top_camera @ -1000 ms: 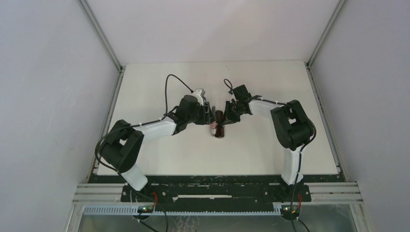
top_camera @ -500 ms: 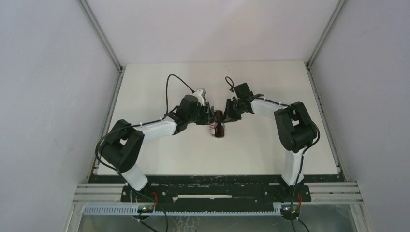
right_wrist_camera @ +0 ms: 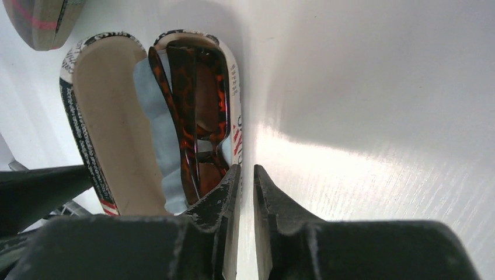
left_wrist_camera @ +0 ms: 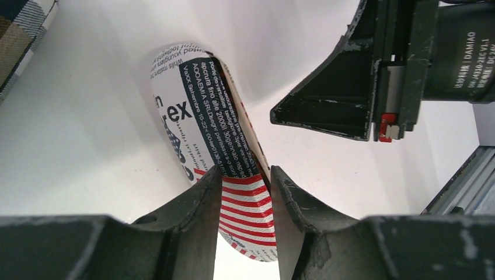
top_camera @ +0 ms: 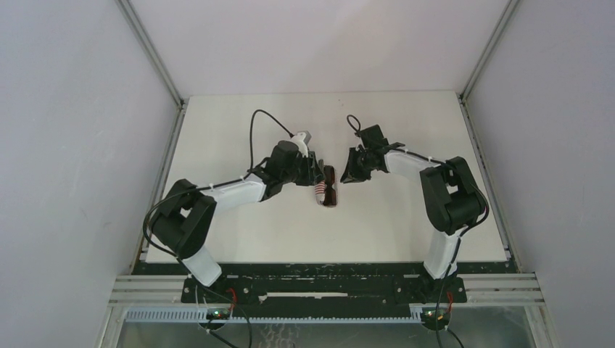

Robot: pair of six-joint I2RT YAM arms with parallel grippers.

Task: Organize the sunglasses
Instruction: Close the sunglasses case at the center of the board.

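The flag-print case [right_wrist_camera: 87, 116] lies open mid-table and also shows in the top view [top_camera: 328, 194]. The dark brown sunglasses [right_wrist_camera: 195, 111] lie folded inside it on a light blue cloth [right_wrist_camera: 157, 116]. My left gripper [left_wrist_camera: 245, 175] is partly open at the outside of the case's raised lid [left_wrist_camera: 216, 116], and shows left of the case in the top view [top_camera: 316, 174]. My right gripper [right_wrist_camera: 246, 172] is nearly shut and empty, just right of the case's rim; in the top view [top_camera: 349, 172] it stands apart from the case. The red sunglasses are out of view.
A plaid case shows at the top left corner of the left wrist view [left_wrist_camera: 17, 35] and of the right wrist view [right_wrist_camera: 44, 20]. The white table [top_camera: 406, 225] is walled on three sides.
My right gripper has drawn back to the right, away from the open case. The left gripper stays at the outside of the lid and has barely moved.
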